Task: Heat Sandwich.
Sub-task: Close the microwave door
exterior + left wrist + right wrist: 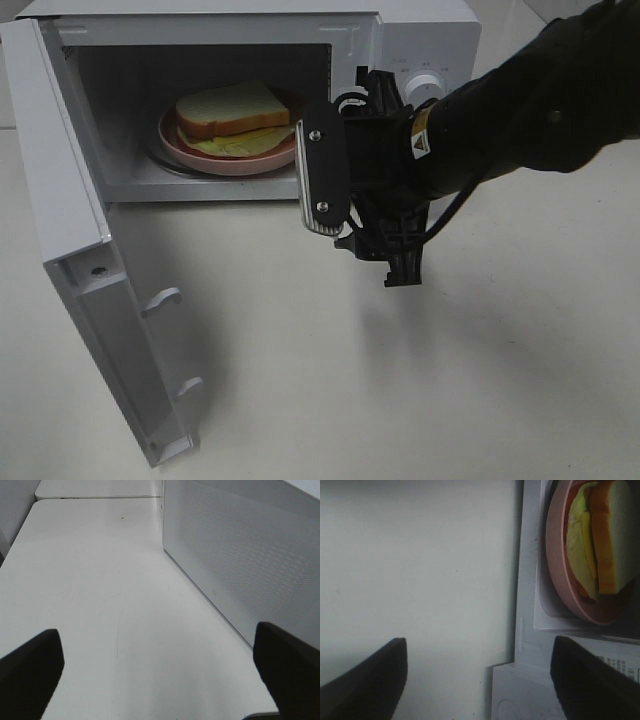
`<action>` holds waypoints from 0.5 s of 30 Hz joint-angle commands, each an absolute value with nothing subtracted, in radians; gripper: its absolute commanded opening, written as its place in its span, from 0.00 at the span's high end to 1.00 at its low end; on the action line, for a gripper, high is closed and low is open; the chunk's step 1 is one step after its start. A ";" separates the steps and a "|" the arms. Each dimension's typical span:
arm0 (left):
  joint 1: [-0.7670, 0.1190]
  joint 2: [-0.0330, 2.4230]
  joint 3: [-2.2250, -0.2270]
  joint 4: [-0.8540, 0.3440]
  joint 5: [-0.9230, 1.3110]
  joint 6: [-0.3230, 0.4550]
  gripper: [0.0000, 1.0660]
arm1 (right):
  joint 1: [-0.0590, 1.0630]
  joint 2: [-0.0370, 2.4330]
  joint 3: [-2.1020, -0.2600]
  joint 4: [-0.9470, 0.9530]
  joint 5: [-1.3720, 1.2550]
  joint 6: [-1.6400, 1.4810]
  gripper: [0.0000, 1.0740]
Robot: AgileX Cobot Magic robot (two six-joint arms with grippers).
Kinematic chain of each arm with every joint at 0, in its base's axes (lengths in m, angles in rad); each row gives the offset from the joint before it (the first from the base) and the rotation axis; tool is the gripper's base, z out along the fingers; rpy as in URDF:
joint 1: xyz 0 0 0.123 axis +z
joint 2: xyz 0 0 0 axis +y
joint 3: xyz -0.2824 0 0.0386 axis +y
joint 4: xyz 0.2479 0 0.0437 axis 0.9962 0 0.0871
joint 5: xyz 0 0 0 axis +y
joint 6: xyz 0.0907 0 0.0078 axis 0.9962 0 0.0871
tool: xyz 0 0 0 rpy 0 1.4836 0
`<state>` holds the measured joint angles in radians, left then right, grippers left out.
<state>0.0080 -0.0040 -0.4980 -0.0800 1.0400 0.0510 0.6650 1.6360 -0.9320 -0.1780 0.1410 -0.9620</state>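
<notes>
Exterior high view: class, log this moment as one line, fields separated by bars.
sandwich: on plate inside microwave | door: open | right gripper: open, empty, by opening | left gripper: open, empty

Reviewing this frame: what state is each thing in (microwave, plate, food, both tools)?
microwave: door wide open.
plate: inside the microwave.
sandwich: lying on the plate.
right tool: open, empty, in front of the microwave opening.
left tool: open, empty, over the table beside the microwave.
</notes>
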 commanded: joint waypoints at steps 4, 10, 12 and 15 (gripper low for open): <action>0.009 -0.030 -0.494 -0.082 1.037 0.049 0.08 | 0.665 1.515 -0.835 -0.173 0.146 -0.849 0.29; 0.009 -0.030 -0.494 -0.082 1.037 0.049 0.08 | 0.665 1.437 -0.765 -0.173 0.153 -0.756 0.29; 0.009 -0.030 -0.494 -0.082 1.037 0.049 0.08 | 0.665 1.397 -0.736 -0.173 0.176 -0.696 0.29; 0.009 -0.030 -0.494 -0.082 1.037 0.049 0.08 | 0.665 1.350 -0.719 -0.173 0.212 -0.630 0.29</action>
<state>0.0080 -0.0040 -0.4980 -0.0800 1.0400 0.0510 0.6650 1.3790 -0.7260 -0.1770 0.1890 -0.6800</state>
